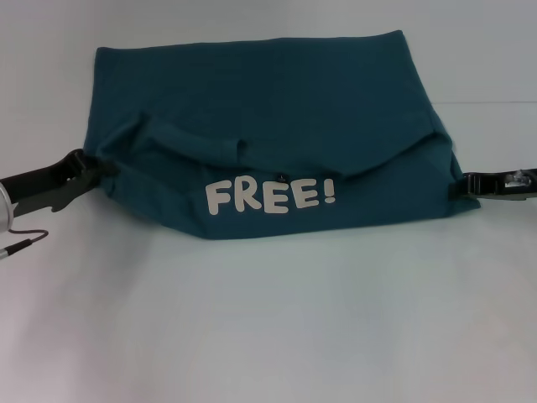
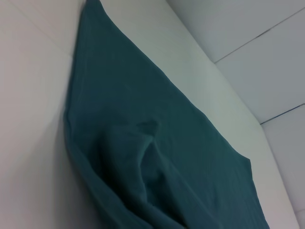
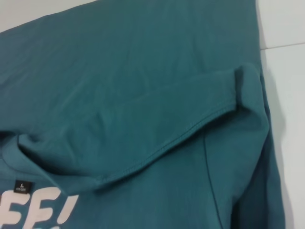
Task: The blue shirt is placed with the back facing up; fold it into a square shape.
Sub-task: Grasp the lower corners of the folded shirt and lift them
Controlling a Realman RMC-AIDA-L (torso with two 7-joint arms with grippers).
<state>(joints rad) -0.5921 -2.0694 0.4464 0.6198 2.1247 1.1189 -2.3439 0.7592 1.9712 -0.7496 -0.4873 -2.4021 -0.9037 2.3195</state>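
White table (image 1: 268, 336), jaws gripping blue shirt (image 1: 268, 134)

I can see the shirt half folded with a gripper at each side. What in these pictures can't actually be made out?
- Left gripper: in the head view its tips meet the blue shirt, so a grip cannot be confirmed; the left wrist view shows only cloth.
- Right gripper: likewise in the head view; absent from its wrist view.
- "FREE!" lettering: the right wrist view's edge cuts it off.
- Neck label: too small to read.
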